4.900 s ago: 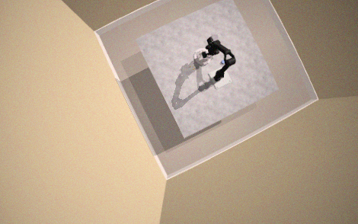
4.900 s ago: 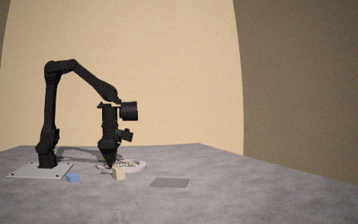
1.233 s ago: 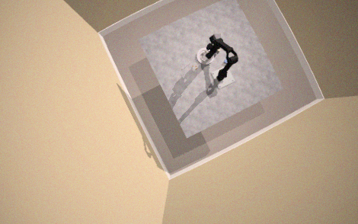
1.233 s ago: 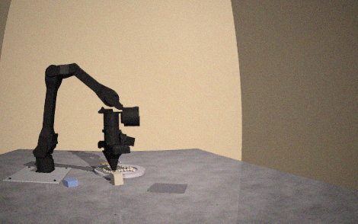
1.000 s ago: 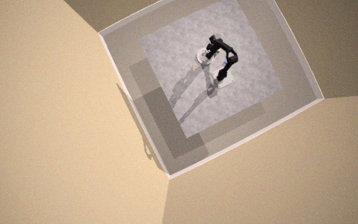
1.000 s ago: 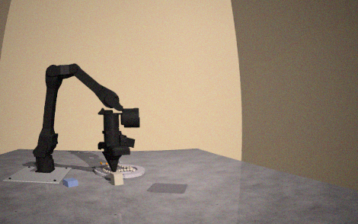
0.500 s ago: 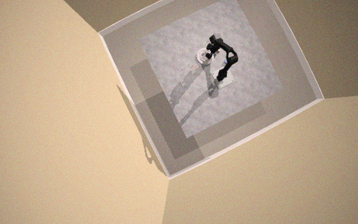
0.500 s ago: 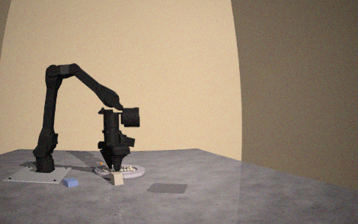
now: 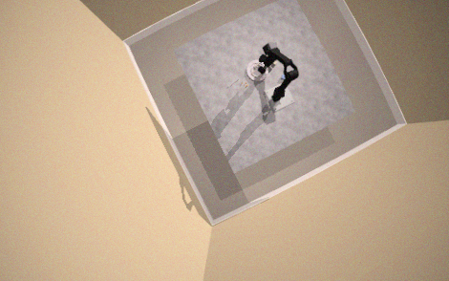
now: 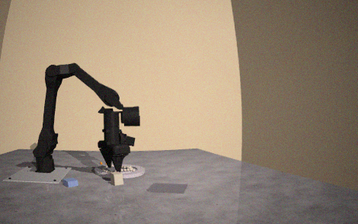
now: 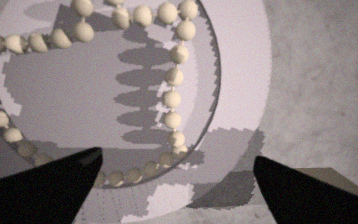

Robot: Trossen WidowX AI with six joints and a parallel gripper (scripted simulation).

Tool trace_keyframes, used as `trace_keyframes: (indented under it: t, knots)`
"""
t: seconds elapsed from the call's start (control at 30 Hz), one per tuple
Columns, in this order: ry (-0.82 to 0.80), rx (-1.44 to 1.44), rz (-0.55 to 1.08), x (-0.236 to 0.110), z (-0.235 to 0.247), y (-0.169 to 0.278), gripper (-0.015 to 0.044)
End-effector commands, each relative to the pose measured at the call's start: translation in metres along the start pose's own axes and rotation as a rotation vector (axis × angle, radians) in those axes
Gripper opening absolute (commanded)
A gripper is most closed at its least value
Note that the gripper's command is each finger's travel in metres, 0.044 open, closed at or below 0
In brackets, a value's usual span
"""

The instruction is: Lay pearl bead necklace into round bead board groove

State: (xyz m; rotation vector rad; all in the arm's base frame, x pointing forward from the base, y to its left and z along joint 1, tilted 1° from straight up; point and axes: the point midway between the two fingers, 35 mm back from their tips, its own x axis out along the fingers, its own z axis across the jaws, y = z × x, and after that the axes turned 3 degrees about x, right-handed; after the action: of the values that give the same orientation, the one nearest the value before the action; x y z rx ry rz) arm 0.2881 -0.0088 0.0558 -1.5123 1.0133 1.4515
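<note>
The round bead board is pale lilac and lies flat on the grey table. The pearl bead necklace lies on it. In the wrist view one stretch runs from the upper right straight down over the inner face. Near the bottom it bends left along the dark groove line. Another stretch crosses the top of the board. My gripper is open and empty. It points down just above the near edge of the board, with its fingers on either side of the lowest beads and not touching them.
A cream cube stands just in front of the board. A blue block lies near the arm's white base plate. A dark flat patch lies on the table to the right.
</note>
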Motion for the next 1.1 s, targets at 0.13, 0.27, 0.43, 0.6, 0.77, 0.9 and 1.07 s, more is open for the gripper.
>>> trace_keyframes:
  t: [0.13, 0.27, 0.43, 0.6, 0.77, 0.9, 1.07]
  knots:
    - [0.000, -0.035, 0.001, -0.005, 0.000, -0.001, 0.0387]
    - [0.000, -0.223, 0.000, -0.028, 0.003, -0.009, 0.0282]
    - [0.000, -0.255, 0.000, -0.032, 0.003, -0.010, 0.0151]
    - [0.000, -0.255, 0.000, -0.026, 0.003, -0.011, 0.0120]
    - [0.004, -0.249, -0.009, -0.025, 0.003, -0.011, 0.0120]
    - [0.003, -0.249, -0.008, -0.022, 0.003, -0.012, 0.0120]
    - [0.002, -0.251, -0.006, -0.014, 0.003, -0.012, 0.0120]
